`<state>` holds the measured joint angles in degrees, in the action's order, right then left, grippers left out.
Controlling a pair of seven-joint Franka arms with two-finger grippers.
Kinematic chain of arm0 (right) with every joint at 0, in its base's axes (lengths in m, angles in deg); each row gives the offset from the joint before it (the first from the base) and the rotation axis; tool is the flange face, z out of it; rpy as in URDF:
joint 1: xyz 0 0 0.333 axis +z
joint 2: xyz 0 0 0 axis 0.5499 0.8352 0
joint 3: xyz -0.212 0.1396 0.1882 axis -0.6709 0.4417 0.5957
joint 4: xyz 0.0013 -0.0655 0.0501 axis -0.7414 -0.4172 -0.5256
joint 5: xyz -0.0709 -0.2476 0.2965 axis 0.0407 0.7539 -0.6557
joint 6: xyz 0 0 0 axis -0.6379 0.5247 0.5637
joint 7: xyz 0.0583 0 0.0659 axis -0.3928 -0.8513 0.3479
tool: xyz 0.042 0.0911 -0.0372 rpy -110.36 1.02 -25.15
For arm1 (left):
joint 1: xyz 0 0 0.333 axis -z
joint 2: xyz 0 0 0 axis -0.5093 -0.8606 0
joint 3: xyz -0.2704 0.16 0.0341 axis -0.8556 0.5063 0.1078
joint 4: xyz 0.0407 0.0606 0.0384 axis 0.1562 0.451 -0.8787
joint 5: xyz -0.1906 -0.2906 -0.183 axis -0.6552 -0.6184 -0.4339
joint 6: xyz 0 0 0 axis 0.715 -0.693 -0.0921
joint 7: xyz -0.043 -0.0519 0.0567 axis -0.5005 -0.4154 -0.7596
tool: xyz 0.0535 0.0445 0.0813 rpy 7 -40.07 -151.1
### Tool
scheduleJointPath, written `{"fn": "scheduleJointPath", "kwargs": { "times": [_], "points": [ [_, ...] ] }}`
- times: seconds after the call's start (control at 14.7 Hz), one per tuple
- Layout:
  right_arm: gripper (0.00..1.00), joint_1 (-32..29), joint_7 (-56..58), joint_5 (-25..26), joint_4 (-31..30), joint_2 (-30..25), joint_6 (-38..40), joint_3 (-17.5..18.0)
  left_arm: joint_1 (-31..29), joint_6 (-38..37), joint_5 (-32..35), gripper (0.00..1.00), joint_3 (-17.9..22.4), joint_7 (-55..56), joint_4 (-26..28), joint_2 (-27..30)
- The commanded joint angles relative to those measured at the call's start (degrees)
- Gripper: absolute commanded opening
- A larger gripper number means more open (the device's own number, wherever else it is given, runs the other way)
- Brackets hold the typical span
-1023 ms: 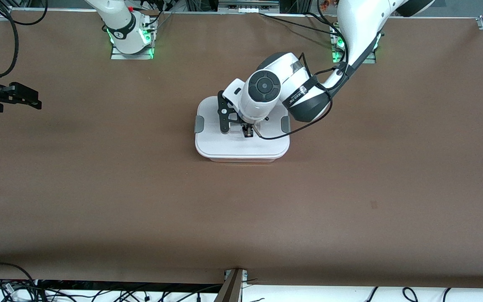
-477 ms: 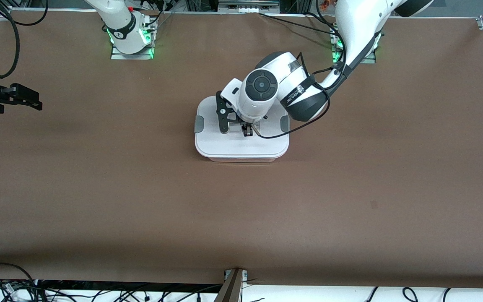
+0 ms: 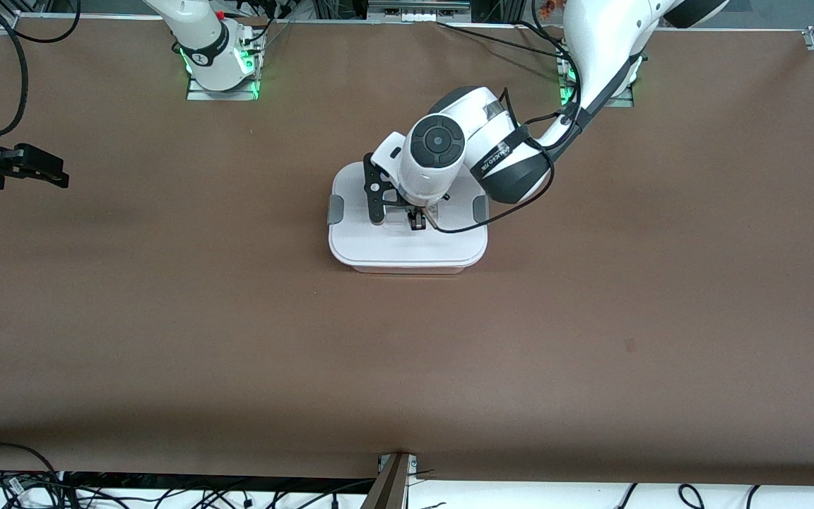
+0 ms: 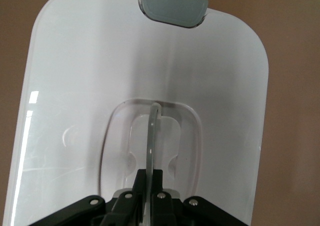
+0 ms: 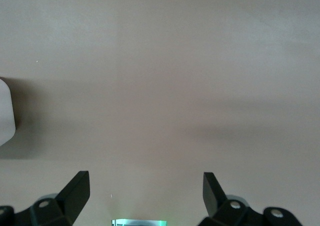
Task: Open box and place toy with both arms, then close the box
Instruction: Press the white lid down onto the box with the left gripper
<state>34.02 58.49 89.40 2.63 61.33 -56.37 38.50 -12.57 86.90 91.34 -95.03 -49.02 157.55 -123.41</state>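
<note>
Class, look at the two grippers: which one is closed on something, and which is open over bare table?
The left gripper is shut on the clear handle of the box's white lid. The right gripper hangs open over bare table at the right arm's end.

**Brown table, one box on it**

The table (image 3: 237,318) has a plain brown matte top, and its surface fills nearly the whole front view. The box (image 3: 407,244) stands directly on it near the middle, closer to the arms' bases than to the front camera, white lid on, a grey clip (image 3: 335,209) at each short end. The two arm bases are mounted along the table's edge. A small dark mark (image 3: 630,345), possibly a stain, shows toward the left arm's end.
</note>
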Motion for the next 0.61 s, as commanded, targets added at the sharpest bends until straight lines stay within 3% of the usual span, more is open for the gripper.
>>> {"fn": "scheduleJointPath", "kwargs": {
  "times": [0.0,0.2,0.27,0.34,0.41,0.55],
  "points": [
    [1.00,0.0,0.2,-1.0,0.4,0.0,0.2,-0.3,0.8,-0.3,0.8,0.00,1.4,1.5,1.6,-0.7],
    [1.00,0.0,0.1,-1.0,0.4,0.4,-0.2,-0.2,0.7,-0.4,0.8,0.00,1.5,1.5,1.6,-0.6],
    [1.00,0.1,0.1,-1.0,0.4,0.5,-0.2,-0.2,0.7,-0.5,0.7,0.05,1.5,1.8,1.6,-0.5],
    [1.00,0.1,0.1,-1.0,0.4,0.5,-0.1,-0.2,0.8,-0.6,0.7,0.44,1.5,3.6,1.6,-0.2],
    [1.00,0.1,0.1,-1.1,0.4,0.5,-0.2,-0.2,1.0,-1.4,0.7,0.99,1.4,6.3,1.5,0.4],
    [1.00,0.0,0.1,-1.1,0.4,0.5,-0.5,-0.2,1.2,-4.7,0.7,1.00,0.5,11.1,0.8,2.2]
  ]
}}
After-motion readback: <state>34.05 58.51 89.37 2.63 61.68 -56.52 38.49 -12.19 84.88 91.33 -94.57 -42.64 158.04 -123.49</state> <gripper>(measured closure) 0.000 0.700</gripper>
